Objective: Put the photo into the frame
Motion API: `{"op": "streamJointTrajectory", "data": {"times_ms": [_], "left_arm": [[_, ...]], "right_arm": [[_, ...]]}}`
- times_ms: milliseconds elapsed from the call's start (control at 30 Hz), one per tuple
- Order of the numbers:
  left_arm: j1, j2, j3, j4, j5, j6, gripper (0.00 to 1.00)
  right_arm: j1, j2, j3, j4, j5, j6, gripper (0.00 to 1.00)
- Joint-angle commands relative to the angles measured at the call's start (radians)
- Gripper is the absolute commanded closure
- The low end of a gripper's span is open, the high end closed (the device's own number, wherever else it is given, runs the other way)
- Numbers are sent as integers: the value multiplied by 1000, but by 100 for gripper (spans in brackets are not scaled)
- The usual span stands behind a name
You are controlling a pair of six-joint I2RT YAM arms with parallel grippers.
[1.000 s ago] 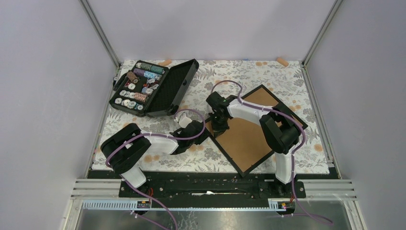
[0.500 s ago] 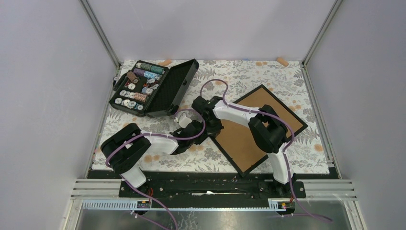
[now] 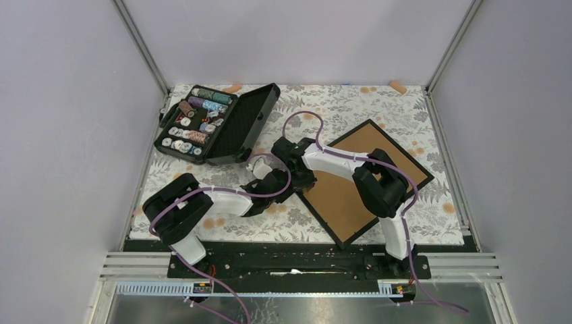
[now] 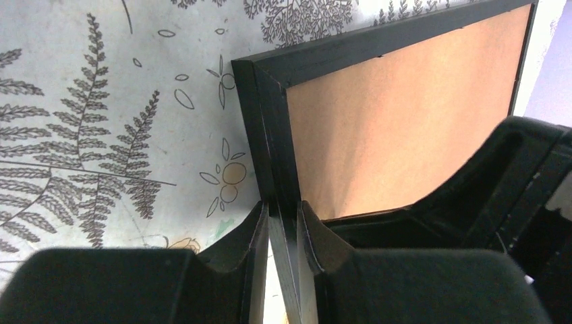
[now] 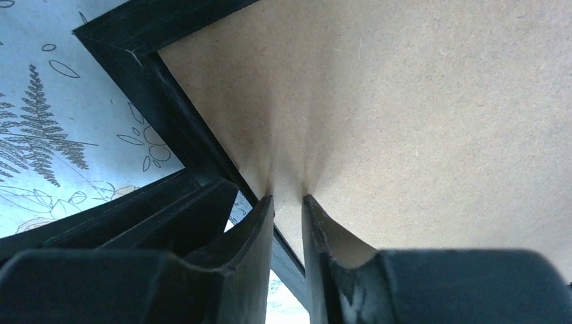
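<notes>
From overhead: frame (image 3: 340, 202) lying back-up and cornerwise on the counter (image 3: 351, 101), right of centre, brown backing board (image 3: 351, 145) uppermost, presumably turned that way to give access for loading. Both arms reaching to its leftmost corner, left pincer (image 3: 289, 187) at the edge, right pincer (image 3: 301, 177) just beside it over the board. Open case of poker chips (image 3: 216, 121) well apart at the far left, playing no part here. From the left wrist: left pincer (image 4: 282, 209) pinching the frame's black rail between both fingers, close to the corner. Likely a steadying hold, keeping the frame from sliding while the other arm works on the back. From the right wrist: right pincer (image 5: 288, 200) slightly spread, tips down on the board just inside the same corner, apparently clasping nothing, though hard to judge through so narrow and shadowed a gap. Placed there, at a guess, to lift or seat the board's edge. No photo to be found in any view: perhaps under the board already, perhaps elsewhere, impossible to tell. Frame's front face hidden against the counter; part of the board covered by the right arm from above.
</notes>
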Motion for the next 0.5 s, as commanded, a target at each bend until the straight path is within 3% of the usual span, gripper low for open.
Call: {"op": "streamJointTrajectory", "data": {"times_ms": [0,133,267,400,467], "left_arm": [[22,121,-42,-317,-42,88,95],[13,76,1,-311,-34,235,95],[9,-94,-20,-255,29,361,92],[-1,-290,-24,-254,107,448,63],[-3,-392,-23,-279,128,474,55]], "right_arm": [[-65,29,-126,18,84,-46,65],[-129,-209,-210,96,-33,-53,40],[-158,-412,-302,109,-2,-46,23],[-191,-566,-427,116,42,-18,8],[-193,-615,-475,129,32,4,3]]}}
